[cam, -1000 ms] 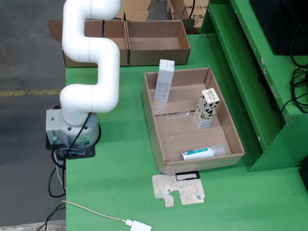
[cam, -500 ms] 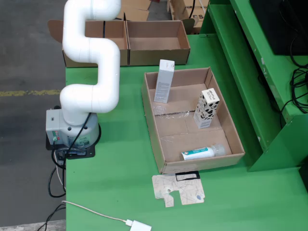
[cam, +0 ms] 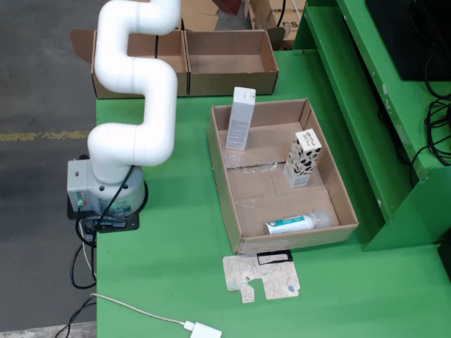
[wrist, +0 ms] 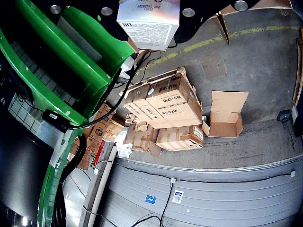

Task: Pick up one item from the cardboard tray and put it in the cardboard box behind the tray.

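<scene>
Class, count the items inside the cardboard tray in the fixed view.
3: white carton upright at the tray's far-left corner, spotted box upright by the right wall, tube lying at the near end. None appear hidden.

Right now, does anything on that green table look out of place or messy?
A flattened, torn piece of cardboard packaging lies loose on the green table just in front of the cardboard tray. Inside the tray, a tube lies on its side while two cartons stand upright.

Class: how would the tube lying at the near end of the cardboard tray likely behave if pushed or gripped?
Lying on its side, the tube looks rounded, so it may roll. Its smooth surface could slip. It probably squashes slightly when gripped.
</scene>
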You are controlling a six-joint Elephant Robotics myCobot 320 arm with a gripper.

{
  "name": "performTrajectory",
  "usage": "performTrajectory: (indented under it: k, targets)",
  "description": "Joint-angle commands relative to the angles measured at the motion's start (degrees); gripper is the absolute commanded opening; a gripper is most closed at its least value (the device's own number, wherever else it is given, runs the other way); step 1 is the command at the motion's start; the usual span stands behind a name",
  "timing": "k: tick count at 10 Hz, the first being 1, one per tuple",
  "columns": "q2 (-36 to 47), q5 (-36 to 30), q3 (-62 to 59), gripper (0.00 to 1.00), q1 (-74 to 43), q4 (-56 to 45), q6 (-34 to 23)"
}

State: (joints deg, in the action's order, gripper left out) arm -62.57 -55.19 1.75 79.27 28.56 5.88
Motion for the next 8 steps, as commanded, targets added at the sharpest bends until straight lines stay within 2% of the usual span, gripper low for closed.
performTrajectory:
  k: [1, 2, 3, 5, 6, 8]
  targets:
    - [-1.0, 0.6, -1.7, 0.0, -1.5, 0.8, 0.6]
    - [-2.1, 0.6, -1.8, 0.0, -2.0, 0.8, 0.7]
    - [-4.9, 0.6, -1.7, 0.0, -3.4, 0.8, 4.0]
    - [-7.5, 0.5, -1.8, 0.0, -4.2, 0.8, 3.0]
    - [-11.2, 0.5, -1.8, 0.0, -5.2, 0.8, 5.7]
    - [-15.8, 0.2, -1.7, 0.0, -6.5, 0.8, 6.4]
